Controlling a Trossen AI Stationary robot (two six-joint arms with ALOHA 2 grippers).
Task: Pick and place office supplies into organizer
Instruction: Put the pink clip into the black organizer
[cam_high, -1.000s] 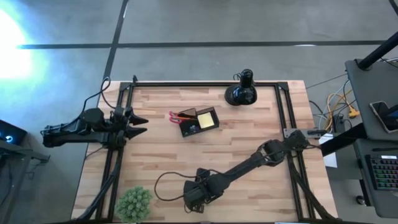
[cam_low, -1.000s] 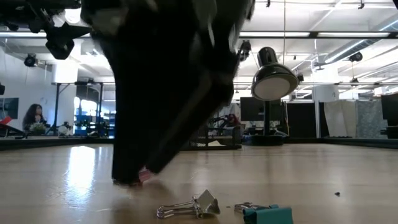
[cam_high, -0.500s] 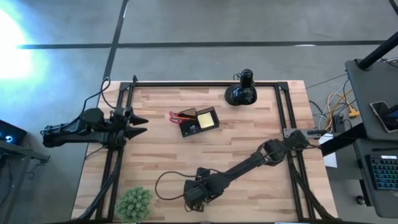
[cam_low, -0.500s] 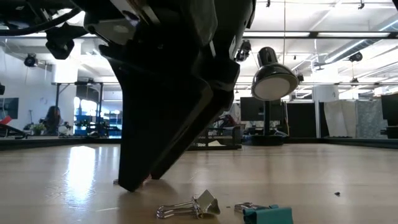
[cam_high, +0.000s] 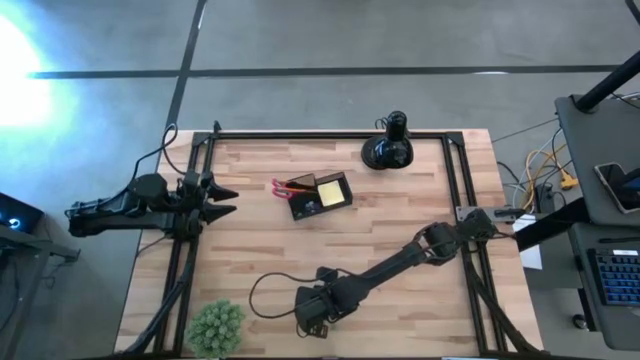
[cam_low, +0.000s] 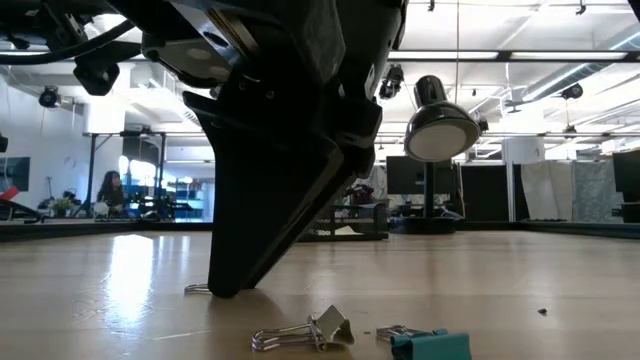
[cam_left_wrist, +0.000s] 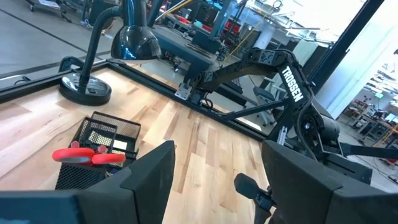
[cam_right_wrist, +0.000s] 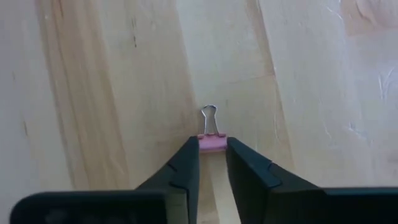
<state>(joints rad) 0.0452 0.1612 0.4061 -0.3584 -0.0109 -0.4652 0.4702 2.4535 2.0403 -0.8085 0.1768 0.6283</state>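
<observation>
I am observing the right gripper (cam_right_wrist: 211, 165) pinching a pink binder clip (cam_right_wrist: 211, 142), handle pointing away; organizer (cam_high: 321, 196) lying far-side; left gripper (cam_high: 225, 201) waiting spread.

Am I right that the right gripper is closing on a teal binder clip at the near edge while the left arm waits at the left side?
Not teal. The right wrist view shows the right gripper closing on a pink binder clip. The teal clip lies untouched in the low view. The left gripper does wait, open, at the left side.
</observation>
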